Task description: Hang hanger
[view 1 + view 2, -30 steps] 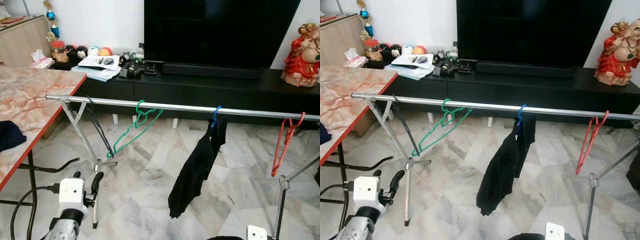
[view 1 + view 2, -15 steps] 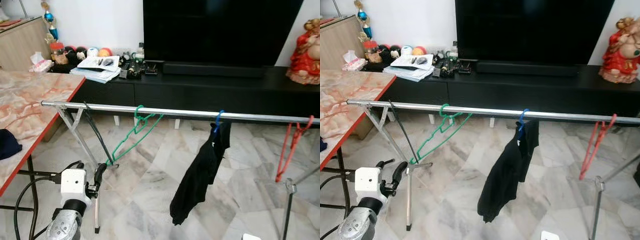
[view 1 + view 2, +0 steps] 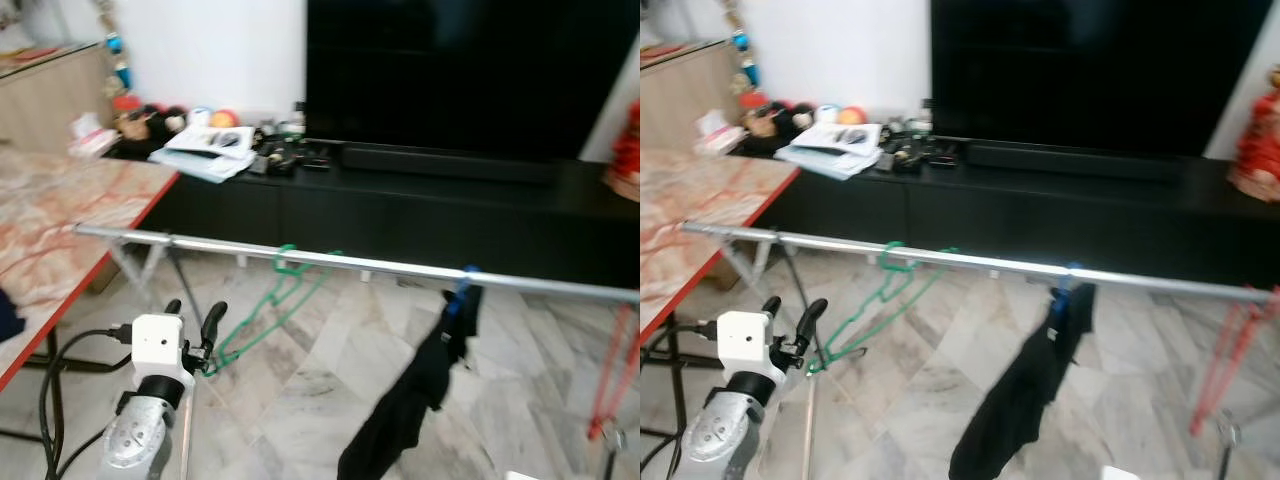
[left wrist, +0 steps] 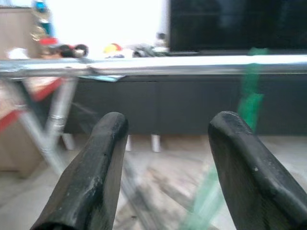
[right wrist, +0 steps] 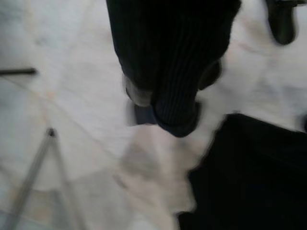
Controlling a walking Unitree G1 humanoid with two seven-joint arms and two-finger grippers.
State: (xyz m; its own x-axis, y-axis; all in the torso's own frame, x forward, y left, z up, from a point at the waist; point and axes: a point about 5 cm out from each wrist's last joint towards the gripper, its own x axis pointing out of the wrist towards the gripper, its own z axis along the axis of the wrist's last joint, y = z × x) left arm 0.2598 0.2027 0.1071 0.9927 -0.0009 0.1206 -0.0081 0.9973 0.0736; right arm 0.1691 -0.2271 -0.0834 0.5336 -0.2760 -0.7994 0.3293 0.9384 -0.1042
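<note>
**Green hanger is on the rail, left arm hanging out nearby**

Judging from how things sit, the hanging part looks mostly done: the green hanger (image 3: pixel 275 305) has its hook over the silver rail (image 3: pixel 350 263), toward the rail's left end, body slanting down and tilted rather than plumb. Left end effector (image 3: pixel 195 318) is released, fingers spread with nothing between them, below the rail and just beside the hanger's low tip. Can't tell whether it touches.

Right end effector: too dark and blurry, can't tell its state.

Further along the rail: a blue hanger (image 3: pixel 461 290) carrying a black garment (image 3: pixel 415 395), and a red hanger (image 3: pixel 615 370) near the right end.

No containers I can make out.
</note>
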